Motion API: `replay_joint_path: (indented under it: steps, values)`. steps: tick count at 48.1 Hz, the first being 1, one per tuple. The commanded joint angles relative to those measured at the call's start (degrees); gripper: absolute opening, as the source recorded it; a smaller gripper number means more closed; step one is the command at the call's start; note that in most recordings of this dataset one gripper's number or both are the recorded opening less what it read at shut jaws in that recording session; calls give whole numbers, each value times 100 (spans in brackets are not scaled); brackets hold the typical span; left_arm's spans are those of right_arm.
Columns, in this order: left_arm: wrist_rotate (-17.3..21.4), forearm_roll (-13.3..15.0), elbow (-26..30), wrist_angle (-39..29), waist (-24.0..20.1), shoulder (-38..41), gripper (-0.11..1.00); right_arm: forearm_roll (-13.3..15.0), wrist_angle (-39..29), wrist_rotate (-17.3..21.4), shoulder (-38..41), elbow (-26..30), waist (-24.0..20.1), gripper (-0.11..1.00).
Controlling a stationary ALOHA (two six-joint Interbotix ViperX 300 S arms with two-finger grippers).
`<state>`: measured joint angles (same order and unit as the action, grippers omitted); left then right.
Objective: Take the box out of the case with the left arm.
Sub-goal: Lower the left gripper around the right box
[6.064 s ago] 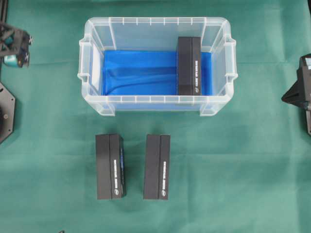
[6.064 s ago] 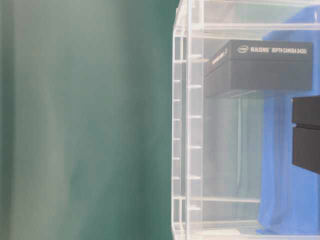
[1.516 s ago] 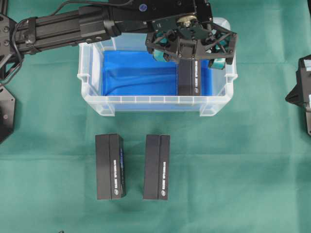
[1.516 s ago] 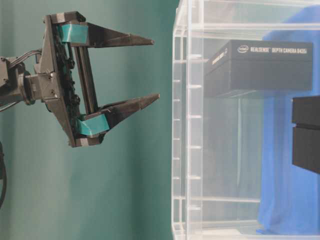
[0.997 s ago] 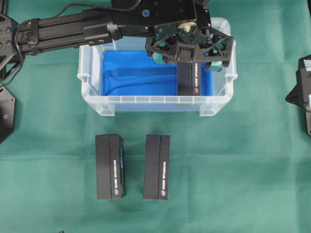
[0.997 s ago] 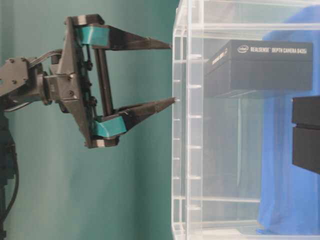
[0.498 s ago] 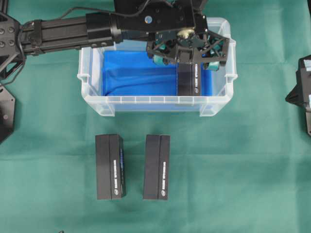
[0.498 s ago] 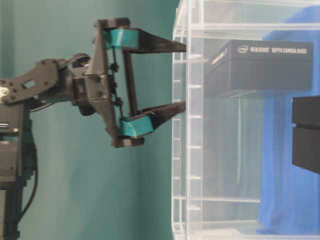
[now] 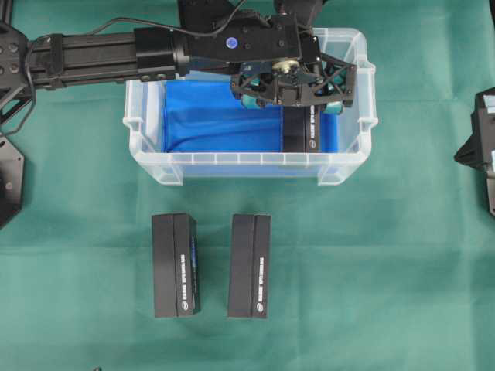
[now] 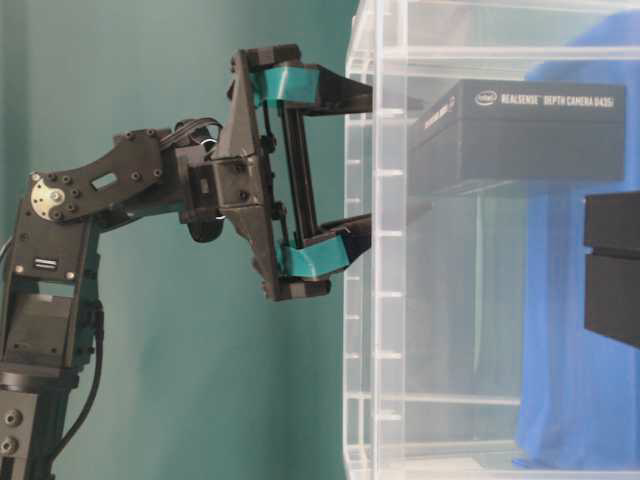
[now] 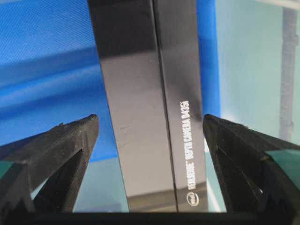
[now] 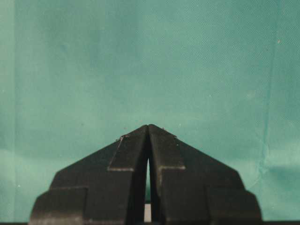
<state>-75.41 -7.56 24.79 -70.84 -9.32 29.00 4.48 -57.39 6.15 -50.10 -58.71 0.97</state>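
Observation:
The box [image 9: 302,133] is long and black with white print, and it lies on blue cloth [image 11: 47,70] at the right end of the clear case [image 9: 232,158]. My left gripper [image 9: 292,97] reaches over the case's rim and hangs open above the box's far half. In the left wrist view the box [image 11: 150,103] runs up the middle between the two black fingers [image 11: 61,150], with a gap on each side. From table level the left gripper [image 10: 365,160] has its tips at the case wall [image 10: 375,300], level with the box [image 10: 530,135]. My right gripper [image 12: 148,127] is shut over bare green cloth.
Two more black boxes [image 9: 175,265] [image 9: 250,265] lie side by side on the green cloth in front of the case. The right arm [image 9: 479,147] rests at the right edge. The left arm's long link [image 9: 100,54] crosses the case's back left corner.
The left gripper has come down toward the case, still open, and its fingertips now reach the case wall on either side of the box. The box and the right arm have not moved.

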Motion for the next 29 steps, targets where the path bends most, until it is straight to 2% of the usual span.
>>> replay_joint_path:
  steps: [1, 15, 29]
  values:
    - [-9, -44, 26, 62, -9, -308, 94, 0, 18, 9, 44, 141, 9, 0]
    - [-35, -114, -26, 360, -9, -272, 94, -18, 18, 9, 44, 149, 9, 0]
    - [-44, -123, -237, 369, -9, -299, 94, -44, 18, 26, 44, 149, 9, 0]
